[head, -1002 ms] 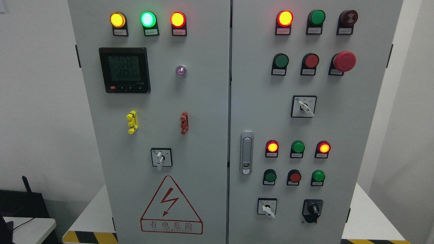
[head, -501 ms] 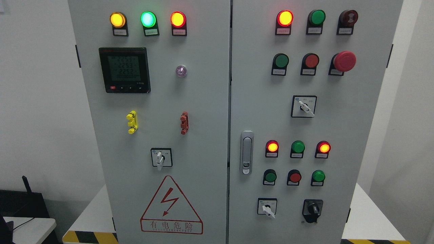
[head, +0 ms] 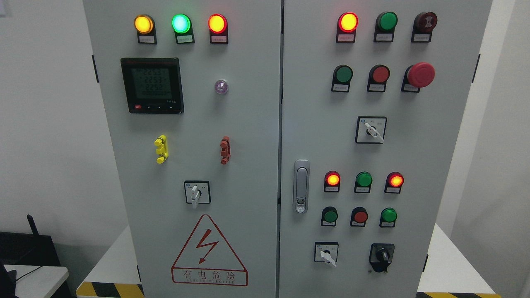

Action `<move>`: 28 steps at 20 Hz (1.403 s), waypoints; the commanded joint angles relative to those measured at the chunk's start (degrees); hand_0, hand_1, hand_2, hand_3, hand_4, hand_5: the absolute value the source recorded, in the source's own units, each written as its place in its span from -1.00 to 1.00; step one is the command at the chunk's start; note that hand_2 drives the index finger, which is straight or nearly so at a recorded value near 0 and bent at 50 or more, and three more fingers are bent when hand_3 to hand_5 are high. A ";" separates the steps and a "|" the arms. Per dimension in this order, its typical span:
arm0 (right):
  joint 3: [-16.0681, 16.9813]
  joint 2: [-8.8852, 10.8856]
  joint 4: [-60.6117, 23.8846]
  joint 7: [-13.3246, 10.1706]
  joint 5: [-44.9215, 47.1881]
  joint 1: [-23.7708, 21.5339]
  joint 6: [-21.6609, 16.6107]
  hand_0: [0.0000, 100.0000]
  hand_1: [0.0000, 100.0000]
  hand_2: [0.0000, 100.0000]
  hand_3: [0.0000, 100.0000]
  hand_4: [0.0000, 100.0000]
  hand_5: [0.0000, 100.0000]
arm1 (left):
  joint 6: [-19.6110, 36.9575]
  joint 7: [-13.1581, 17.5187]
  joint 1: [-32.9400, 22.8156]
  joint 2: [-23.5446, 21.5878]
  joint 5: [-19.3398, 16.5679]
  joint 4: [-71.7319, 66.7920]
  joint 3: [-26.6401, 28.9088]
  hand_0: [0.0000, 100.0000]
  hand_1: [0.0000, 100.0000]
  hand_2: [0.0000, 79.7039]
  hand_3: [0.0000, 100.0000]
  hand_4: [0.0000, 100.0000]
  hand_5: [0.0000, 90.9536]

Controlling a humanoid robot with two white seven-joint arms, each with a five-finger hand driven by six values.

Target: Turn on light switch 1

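Note:
A grey electrical cabinet [head: 248,124] with two doors fills the head view. Its right door carries rotary selector switches with white levers: one in the middle [head: 371,130] and one at the bottom [head: 326,253], both levers pointing down to the right. A black rotary knob [head: 381,256] sits to the right of the bottom switch. The left door has another white-lever selector [head: 196,193] pointing down. Which one is switch 1 cannot be read from the labels. Neither of my hands shows.
Lit indicator lamps run along the top and lower right, with green and red pushbuttons and a red emergency stop [head: 420,75]. A meter [head: 152,85], a door latch [head: 301,186] and a danger sign [head: 209,252] are on the doors. A white platform [head: 451,265] carries the cabinet.
Only the digits on the meter flicker; nothing else has moved.

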State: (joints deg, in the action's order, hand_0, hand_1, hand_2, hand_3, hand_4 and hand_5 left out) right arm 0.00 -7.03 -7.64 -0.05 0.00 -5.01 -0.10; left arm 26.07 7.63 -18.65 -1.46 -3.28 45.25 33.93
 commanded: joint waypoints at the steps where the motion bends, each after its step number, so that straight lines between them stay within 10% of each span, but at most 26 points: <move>1: -1.14 0.00 -0.01 -0.04 1.50 0.00 0.01 -0.76 -0.22 -1.00 -1.00 -1.00 -1.00 | 4.68 1.24 -1.57 -2.49 0.46 13.63 11.59 -0.15 -0.46 -0.58 -0.21 0.02 -0.59; 12: -1.14 0.00 -0.01 -0.04 1.50 0.00 0.01 -0.76 -0.22 -1.00 -1.00 -1.00 -1.00 | 6.18 4.06 -0.86 -7.15 6.26 33.92 5.89 -0.44 -0.21 -0.30 0.11 0.31 -0.09; 20: -1.14 0.00 -0.01 -0.04 1.50 0.00 0.01 -0.76 -0.22 -1.00 -1.00 -1.00 -1.00 | 4.96 -2.26 -0.42 -7.33 5.56 52.12 -6.84 -0.49 -0.24 -0.27 0.12 0.33 -0.01; 28: -1.14 0.00 0.08 -0.04 1.50 0.00 0.01 -0.76 -0.22 -1.00 -1.00 -1.00 -1.00 | 0.92 -14.74 2.73 -9.00 1.61 57.32 -20.91 -0.38 -0.24 -0.23 0.11 0.33 0.01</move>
State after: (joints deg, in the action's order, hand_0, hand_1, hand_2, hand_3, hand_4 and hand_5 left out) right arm 0.00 -7.03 -7.62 -0.05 0.00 -5.01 -0.10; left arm 28.18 -4.23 -18.00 -8.51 0.71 88.77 27.02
